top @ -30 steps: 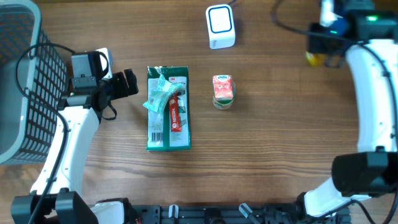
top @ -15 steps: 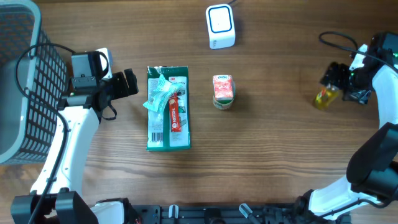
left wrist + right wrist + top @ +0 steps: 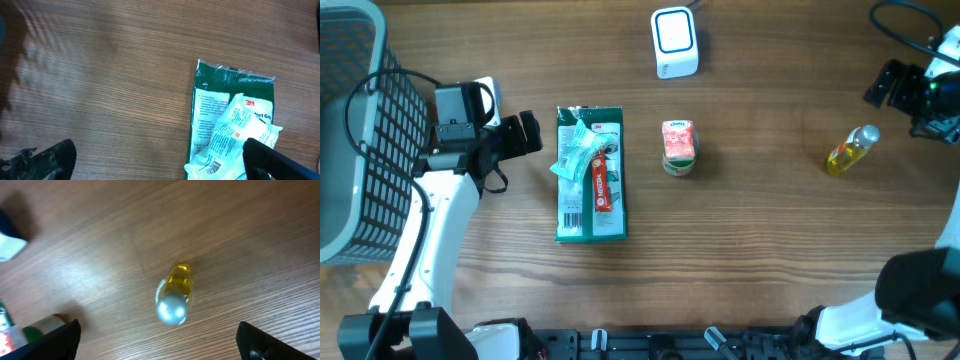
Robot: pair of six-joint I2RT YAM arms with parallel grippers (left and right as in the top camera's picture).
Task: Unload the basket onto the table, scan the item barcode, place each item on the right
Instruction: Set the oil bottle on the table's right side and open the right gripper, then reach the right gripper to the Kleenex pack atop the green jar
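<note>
standing loose on the brown wooden table (image 3: 770, 250), the small yellow bottle with a silver cap (image 3: 850, 150) could topple if a fingertip nudges it, hiding its barcode from the white box scanner (image 3: 675, 42). it seems to stand upright, ahead of and between the right gripper's (image 3: 157, 335) wide, empty fingers, its long axis aimed at them, cap nearest. the left gripper (image 3: 525, 133) gapes empty too.

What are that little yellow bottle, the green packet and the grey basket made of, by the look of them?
Yellow bottle: probably clear plastic, since the yellow liquid shows through. Its silvery cap may be metal-look plastic.
Green packet: glossy plastic film, crinkled, with glare along its top edge.
Grey basket: matte, with open grid walls. It could be plastic or coated wire; the pictures do not show which.
</note>
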